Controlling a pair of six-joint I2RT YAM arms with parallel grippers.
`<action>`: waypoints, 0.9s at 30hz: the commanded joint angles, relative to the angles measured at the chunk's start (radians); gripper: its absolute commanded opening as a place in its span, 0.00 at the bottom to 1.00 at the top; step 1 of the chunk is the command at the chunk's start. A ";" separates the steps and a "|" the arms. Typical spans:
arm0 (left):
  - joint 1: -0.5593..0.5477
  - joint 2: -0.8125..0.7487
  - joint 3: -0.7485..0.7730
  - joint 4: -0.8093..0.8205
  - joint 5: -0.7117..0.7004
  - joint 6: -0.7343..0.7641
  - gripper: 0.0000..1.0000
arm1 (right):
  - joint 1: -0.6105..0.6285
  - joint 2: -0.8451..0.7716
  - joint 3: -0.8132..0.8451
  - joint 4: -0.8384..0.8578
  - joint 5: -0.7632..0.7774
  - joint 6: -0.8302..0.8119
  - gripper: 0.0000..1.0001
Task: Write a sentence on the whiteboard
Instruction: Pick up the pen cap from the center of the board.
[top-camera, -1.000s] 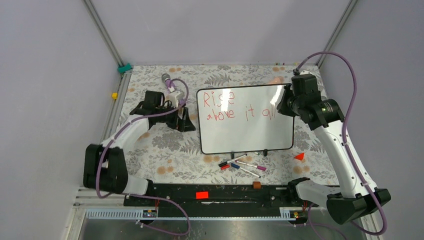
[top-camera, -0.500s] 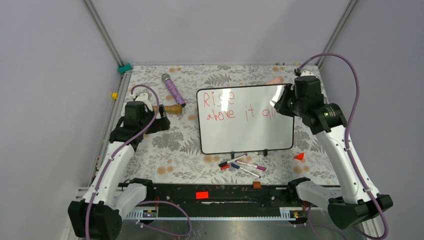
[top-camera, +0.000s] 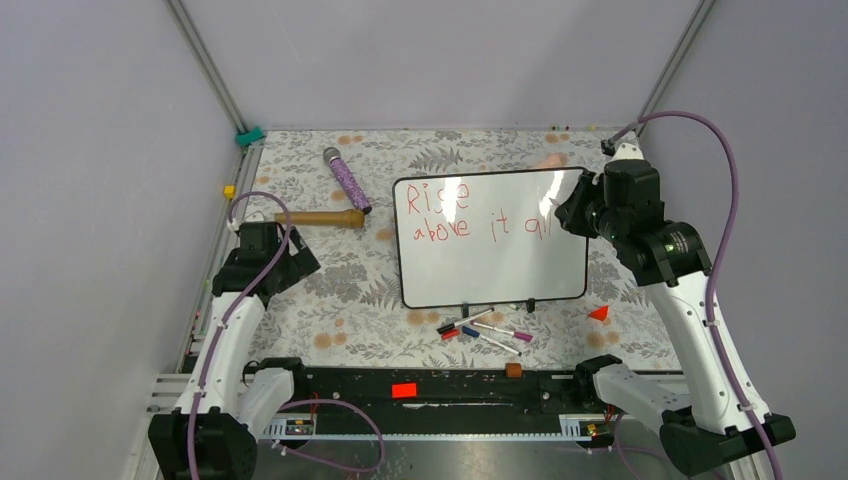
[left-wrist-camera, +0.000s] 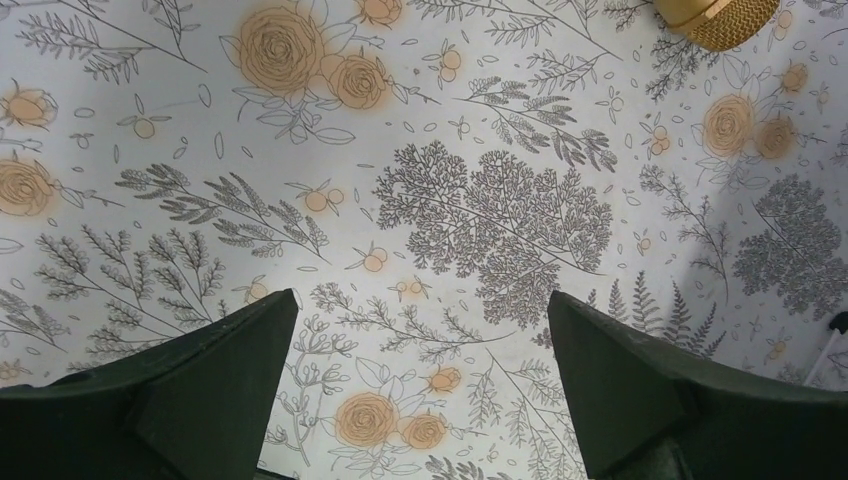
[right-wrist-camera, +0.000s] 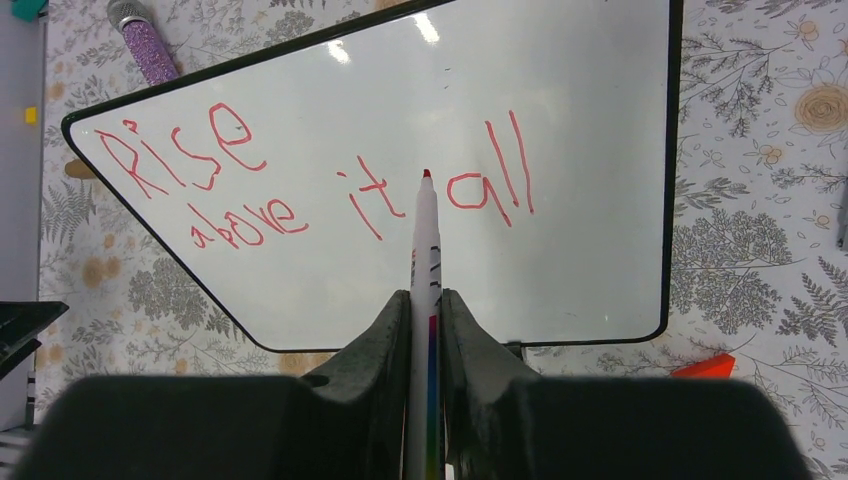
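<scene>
Where the sentence (right-wrist-camera: 330, 190) stands: on the far half of the whiteboard (top-camera: 490, 270), in two red lines, "Rise" above "above it all"; the task is judged written out.
Direction of writing: the lines are run from left to right along the board's long axis, with letter tops toward the far side, so they are read upright from the arms' edge.
Whiteboard: laid flat at mid-table, its long axis left to right, the right end turned slightly farther away; the near half is left blank.
Marker (right-wrist-camera: 425, 250): clamped between the closed fingers of the right gripper (right-wrist-camera: 425, 300), long axis in line with the wrist, red tip aimed at the gap between "it" and "all". Contact with the board cannot be told.
Right gripper's place: held over the board's right edge, presumably so the last word is within reach.
Left gripper (left-wrist-camera: 420, 310): jaws spread wide, nothing held, parked over bare tablecloth well left of the board, out of the writing arm's way.
Spare pens (top-camera: 485, 330): scattered just near of the board.
Microphone (top-camera: 347, 180): laid far-left of the board.
</scene>
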 joint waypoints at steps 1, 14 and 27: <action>0.005 -0.023 -0.025 0.023 0.046 -0.099 0.99 | -0.005 -0.018 0.027 0.005 -0.019 -0.007 0.00; -0.278 -0.219 -0.147 -0.012 0.125 -0.651 0.87 | -0.002 -0.070 -0.089 0.023 -0.132 0.080 0.00; -1.103 0.108 0.048 -0.087 -0.173 -1.231 0.80 | 0.112 -0.130 -0.167 0.038 -0.091 0.036 0.00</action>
